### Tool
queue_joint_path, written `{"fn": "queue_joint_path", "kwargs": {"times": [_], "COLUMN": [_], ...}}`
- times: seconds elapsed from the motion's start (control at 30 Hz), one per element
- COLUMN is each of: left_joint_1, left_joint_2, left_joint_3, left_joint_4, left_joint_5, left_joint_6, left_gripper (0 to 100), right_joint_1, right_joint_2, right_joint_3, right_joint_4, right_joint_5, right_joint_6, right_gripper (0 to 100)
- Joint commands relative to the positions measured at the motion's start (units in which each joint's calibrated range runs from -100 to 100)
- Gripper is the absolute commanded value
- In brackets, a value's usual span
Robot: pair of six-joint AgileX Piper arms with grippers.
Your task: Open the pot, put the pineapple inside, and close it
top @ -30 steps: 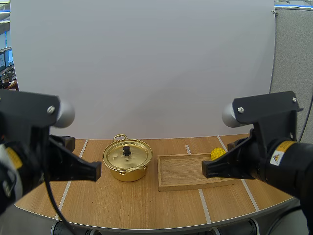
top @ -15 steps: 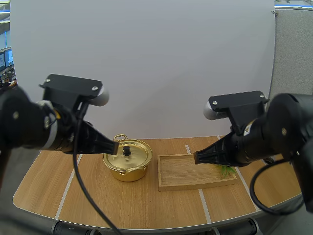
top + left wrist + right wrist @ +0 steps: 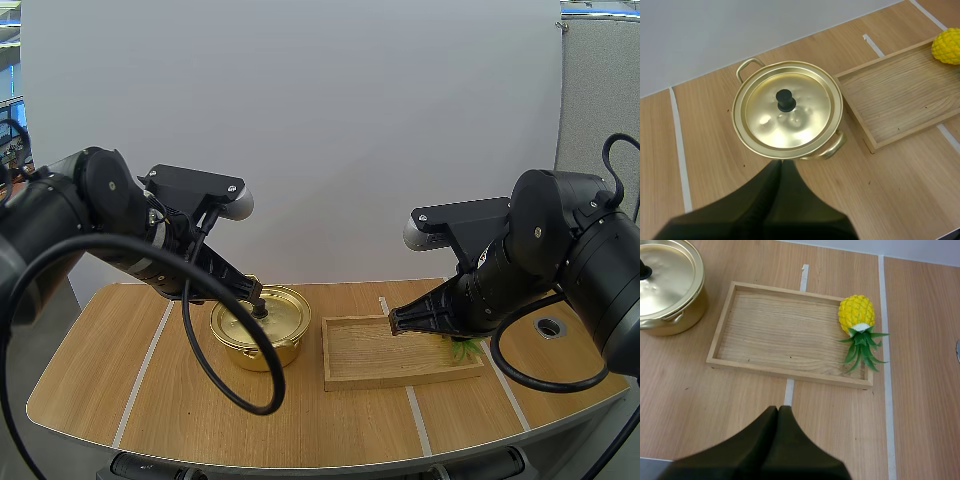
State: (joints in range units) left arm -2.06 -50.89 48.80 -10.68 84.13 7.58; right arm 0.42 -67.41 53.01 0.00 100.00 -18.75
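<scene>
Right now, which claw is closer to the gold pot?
The left claw: its tip hangs right by the lid of the gold pot, near the black knob. The right claw is farther off, over the wooden tray.

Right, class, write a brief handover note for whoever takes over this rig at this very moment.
Left gripper: shut, empty, near the pot.
Right gripper: shut, empty, near the wooden tray.
Pot beside tray, lid on.
Pineapple lies at the tray's end farthest from the pot, leaves over the rim.
Done: nothing.
To do: lift lid, load pineapple, close.
</scene>
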Motion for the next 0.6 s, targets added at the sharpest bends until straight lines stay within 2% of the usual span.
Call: {"fn": "queue_joint_path", "kwargs": {"times": [0.0,0.07,0.17,0.27,0.3,0.33,0.37,0.4,0.47,0.5,0.57], "left_joint_1": [0.11,0.11,0.11,0.11,0.11,0.11,0.11,0.11,0.11,0.11,0.11], "left_joint_2": [1.35,1.36,1.36,1.36,1.36,1.36,1.36,1.36,1.36,1.36,1.36], "left_joint_3": [-0.23,-0.23,-0.23,-0.23,-0.23,-0.23,-0.23,-0.23,-0.23,-0.23,-0.23], "left_joint_4": [-1.26,-1.26,-1.26,-1.02,-0.98,-0.87,-0.87,-0.87,-0.87,-0.87,-0.87], "left_joint_5": [-1.26,-1.26,-1.31,-1.31,-1.31,-1.31,-1.31,-1.31,-0.72,-0.51,-0.52], "left_joint_6": [0.09,0.09,0.09,0.09,0.09,0.88,2.12,3.27,6.20,6.67,6.75], "left_gripper": [0,2,18,50,65,80,97,100,100,100,100], "right_joint_1": [-0.20,-0.20,-0.20,-0.20,-0.20,-0.20,-0.20,-0.20,-0.20,-0.20,-0.20], "right_joint_2": [-0.11,-0.11,-0.11,-0.11,-0.11,-0.11,-0.11,-0.11,-0.11,-0.11,-0.23], "right_joint_3": [-0.41,-0.41,-0.41,-0.41,-0.41,-0.41,-0.41,-0.41,-0.41,-0.41,-0.41], "right_joint_4": [-0.79,-1.60,-2.15,-2.15,-2.05,-2.05,-2.05,-2.05,-2.05,-2.05,-2.05], "right_joint_5": [0.00,0.00,0.00,0.00,0.00,0.00,0.00,0.00,0.00,0.00,0.00], "right_joint_6": [0.51,0.51,0.51,0.51,0.51,0.51,0.51,0.51,0.51,0.51,0.51], "right_gripper": [0,0,1,29,39,46,61,68,95,100,100]}}
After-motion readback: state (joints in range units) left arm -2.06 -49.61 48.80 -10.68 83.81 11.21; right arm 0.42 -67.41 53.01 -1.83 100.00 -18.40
